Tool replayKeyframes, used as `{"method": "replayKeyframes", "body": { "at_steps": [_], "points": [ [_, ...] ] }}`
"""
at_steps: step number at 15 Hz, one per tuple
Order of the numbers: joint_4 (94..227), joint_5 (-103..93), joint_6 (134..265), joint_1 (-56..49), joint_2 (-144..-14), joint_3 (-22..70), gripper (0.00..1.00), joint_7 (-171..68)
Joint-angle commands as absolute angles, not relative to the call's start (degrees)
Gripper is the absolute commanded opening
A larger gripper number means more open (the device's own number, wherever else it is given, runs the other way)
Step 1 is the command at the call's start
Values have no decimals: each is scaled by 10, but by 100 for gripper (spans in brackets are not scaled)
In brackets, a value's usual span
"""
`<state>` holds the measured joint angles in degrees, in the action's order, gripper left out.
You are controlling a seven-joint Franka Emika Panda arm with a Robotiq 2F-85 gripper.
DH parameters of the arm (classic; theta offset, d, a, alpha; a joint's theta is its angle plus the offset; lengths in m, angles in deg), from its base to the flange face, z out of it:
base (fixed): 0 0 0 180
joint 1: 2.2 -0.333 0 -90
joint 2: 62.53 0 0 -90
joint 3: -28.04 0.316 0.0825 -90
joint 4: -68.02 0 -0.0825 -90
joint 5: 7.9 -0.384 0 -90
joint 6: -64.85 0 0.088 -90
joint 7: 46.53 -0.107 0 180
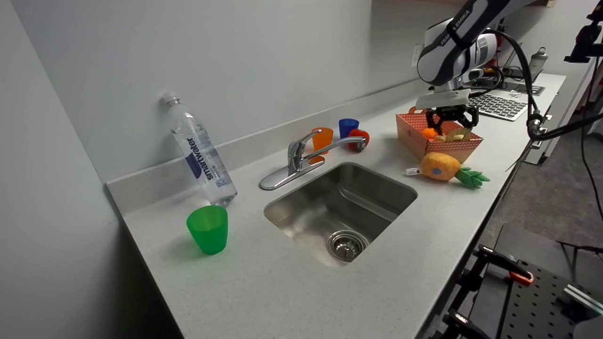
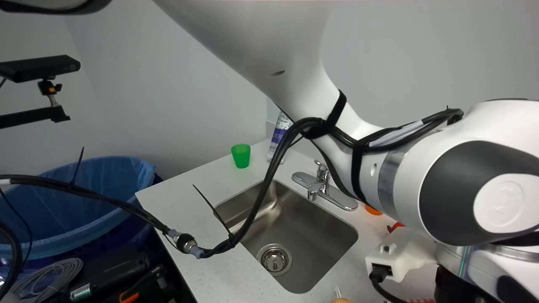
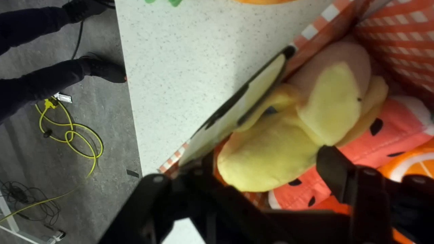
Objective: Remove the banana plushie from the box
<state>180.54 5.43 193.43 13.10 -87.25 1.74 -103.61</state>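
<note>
The pale yellow banana plushie point(image 3: 271, 149) lies in the orange-red checked box point(image 3: 309, 32), on top of a watermelon-print toy point(image 3: 383, 145). In an exterior view the box point(image 1: 411, 137) sits on the counter, with the plushie point(image 1: 456, 137) partly visible inside. My gripper point(image 3: 268, 156) is open, reaching down into the box with its fingers on either side of the plushie. The right-hand finger appears to touch its edge; the other finger is dark and partly hidden. The gripper point(image 1: 454, 126) also shows above the box in an exterior view. In an exterior view the arm hides nearly all of the box.
A pale flat piece with dark edges point(image 3: 237, 115) stands along the box rim. An orange pineapple-like toy point(image 1: 440, 166) lies in front of the box. A sink point(image 1: 348, 212), faucet point(image 1: 297, 157), orange cup point(image 1: 322, 139), blue cup point(image 1: 347, 126) and red toy point(image 1: 362, 137) are nearby.
</note>
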Motion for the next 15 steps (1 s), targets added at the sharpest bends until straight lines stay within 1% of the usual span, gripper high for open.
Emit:
{"method": "replayKeyframes", "body": {
  "at_steps": [1,2,4,7,13,14,15],
  "points": [
    [1799,59,1938,125,-858,21,46,-1036],
    [1800,59,1944,124,-852,23,37,-1035],
    [1799,59,1952,120,-844,26,22,-1033],
    [1798,54,1947,119,-834,31,1,-1031],
    [1794,48,1939,122,-821,41,0,-1025],
    [1793,47,1936,122,-821,41,26,-1029],
    [1793,48,1937,122,-824,40,28,-1030]
  ]
}}
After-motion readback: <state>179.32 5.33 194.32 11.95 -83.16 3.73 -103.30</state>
